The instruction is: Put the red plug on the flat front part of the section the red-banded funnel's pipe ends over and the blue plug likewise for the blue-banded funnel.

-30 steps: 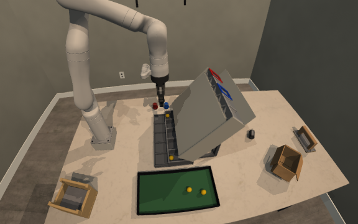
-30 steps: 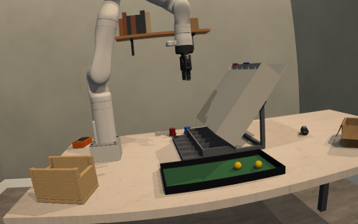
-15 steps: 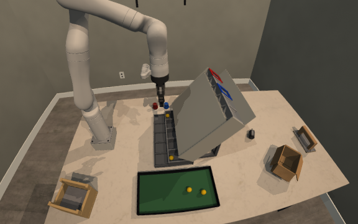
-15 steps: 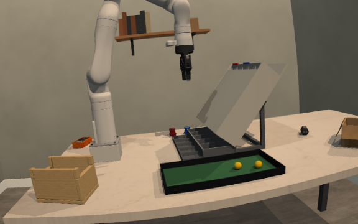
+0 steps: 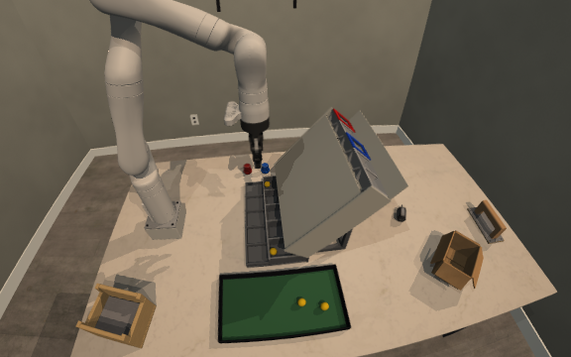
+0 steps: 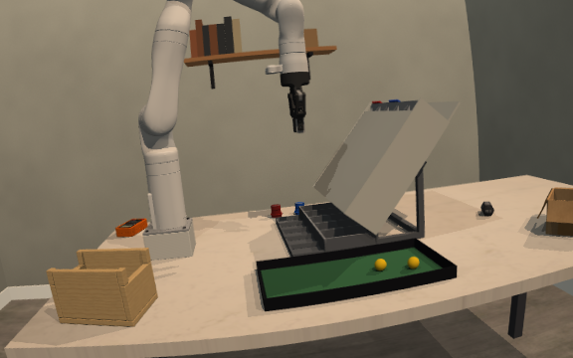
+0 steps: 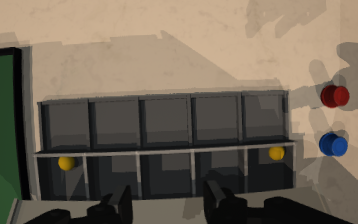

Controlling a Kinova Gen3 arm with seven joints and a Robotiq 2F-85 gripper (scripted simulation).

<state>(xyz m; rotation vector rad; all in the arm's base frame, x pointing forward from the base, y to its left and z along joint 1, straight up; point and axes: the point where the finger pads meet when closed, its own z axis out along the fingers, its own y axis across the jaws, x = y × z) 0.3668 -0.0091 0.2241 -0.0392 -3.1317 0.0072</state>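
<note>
My gripper (image 5: 258, 165) (image 6: 298, 130) (image 7: 167, 199) is partly open and empty, high above the table beside the slanted cover (image 5: 315, 193) (image 6: 371, 159). The red plug (image 5: 247, 169) (image 6: 276, 211) (image 7: 335, 96) and the blue plug (image 5: 265, 169) (image 6: 299, 208) (image 7: 333, 144) stand on the table past the sectioned box's far end. One marble (image 5: 267, 183) (image 7: 276, 153) lies in the end section nearest the plugs, another marble (image 5: 273, 252) (image 7: 66, 163) in the opposite end section. The flat front parts (image 5: 255, 237) (image 7: 165, 120) are bare. The red band (image 5: 335, 111) (image 6: 376, 102) and blue band (image 5: 368, 157) (image 6: 394, 100) show on top; the pipes are hidden.
The green tray (image 5: 220, 307) (image 6: 356, 289) (image 7: 17, 90) holds two marbles, in front of the box. A wooden crate (image 5: 147, 322) (image 6: 88, 298) is at the front left. A cardboard box (image 5: 446, 263) (image 6: 567, 221) and a small black object (image 5: 401, 213) (image 6: 486, 208) are at the right.
</note>
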